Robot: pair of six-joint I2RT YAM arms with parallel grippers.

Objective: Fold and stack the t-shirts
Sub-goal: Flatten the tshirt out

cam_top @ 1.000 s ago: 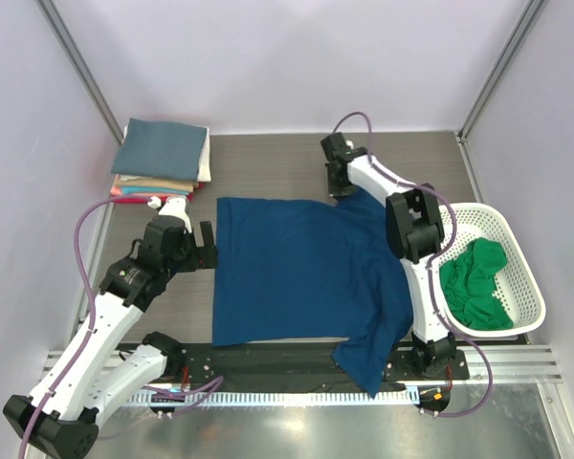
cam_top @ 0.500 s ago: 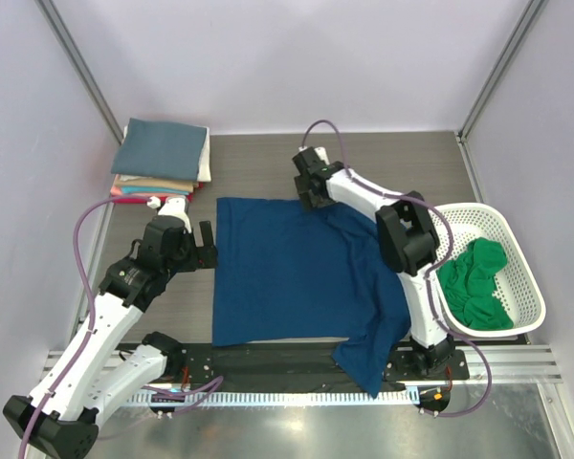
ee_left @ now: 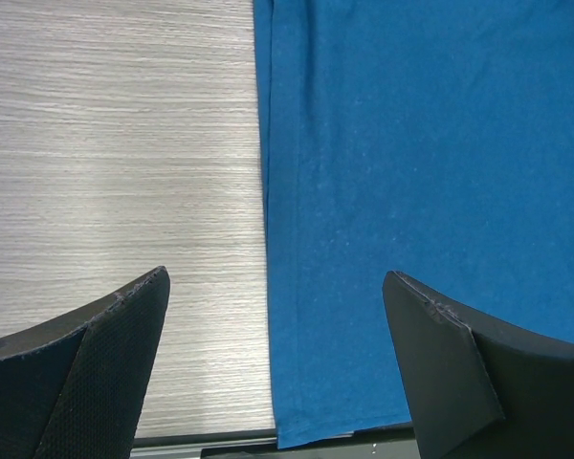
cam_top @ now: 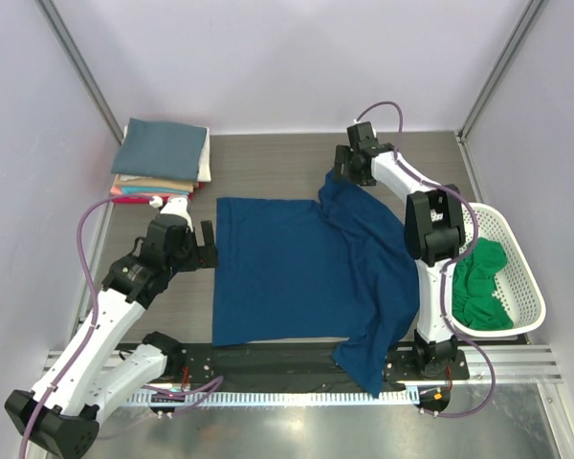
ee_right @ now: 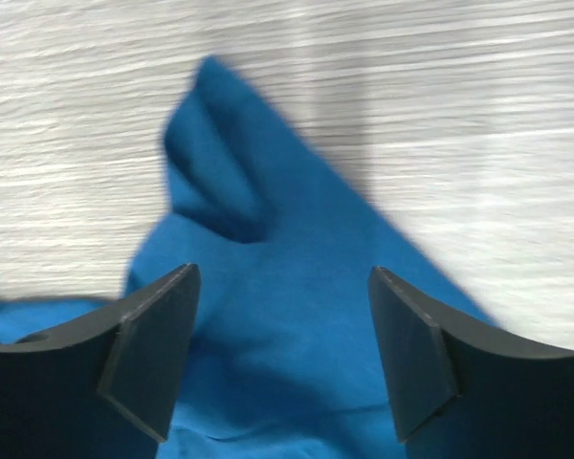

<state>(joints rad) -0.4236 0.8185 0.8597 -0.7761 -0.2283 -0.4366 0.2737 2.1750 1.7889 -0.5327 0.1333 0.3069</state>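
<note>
Blue t-shirt (cam_top: 306, 273) spread flat mid-worktop (cam_top: 268, 163) for folding, one sleeve overhanging the near edge. Right hand (cam_top: 349, 167), jaws apart and empty, hangs over the rumpled far sleeve. Left hand (cam_top: 206, 246), likewise open, hovers beside the shirt's left edge.

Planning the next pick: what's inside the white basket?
One crumpled green t-shirt in the basket; anything under it or behind the right arm is hidden.
</note>
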